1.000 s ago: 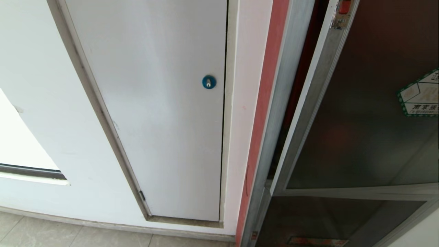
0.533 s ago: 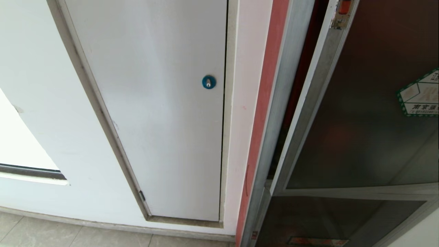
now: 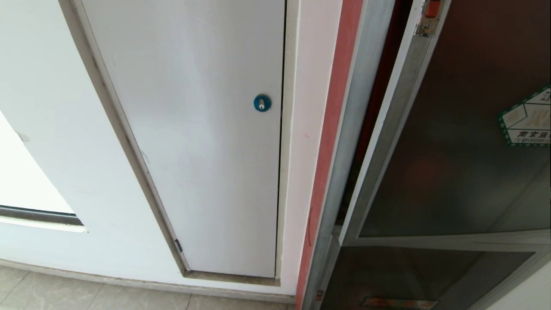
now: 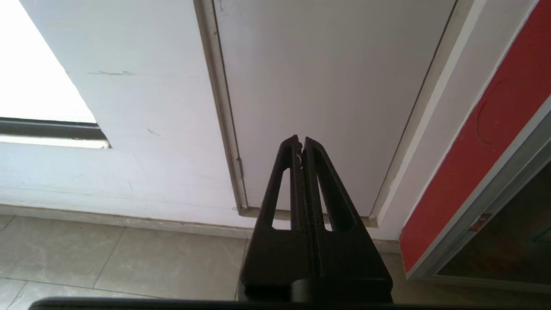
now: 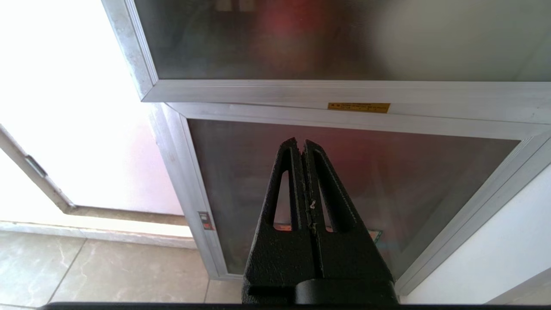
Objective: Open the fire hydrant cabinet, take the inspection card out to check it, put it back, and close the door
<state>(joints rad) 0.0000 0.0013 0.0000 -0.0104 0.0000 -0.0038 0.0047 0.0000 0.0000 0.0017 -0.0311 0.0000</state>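
Both grippers absent from head view | door [image 3: 452, 142] ajar, right of white panel door [image 3: 193, 129] | wrist views only: left gripper [image 4: 301, 141], right gripper [image 5: 300, 143] pressed closed, empty, right facing lower glass panel [image 5: 344, 172]

The green-bordered hexagonal sticker [image 3: 527, 118] on the door [image 3: 452, 150] carried dark Chinese characters in its lower band, too small to read surely. Below the door, a yellow label [image 5: 358, 107] on the silver frame had unreadable print
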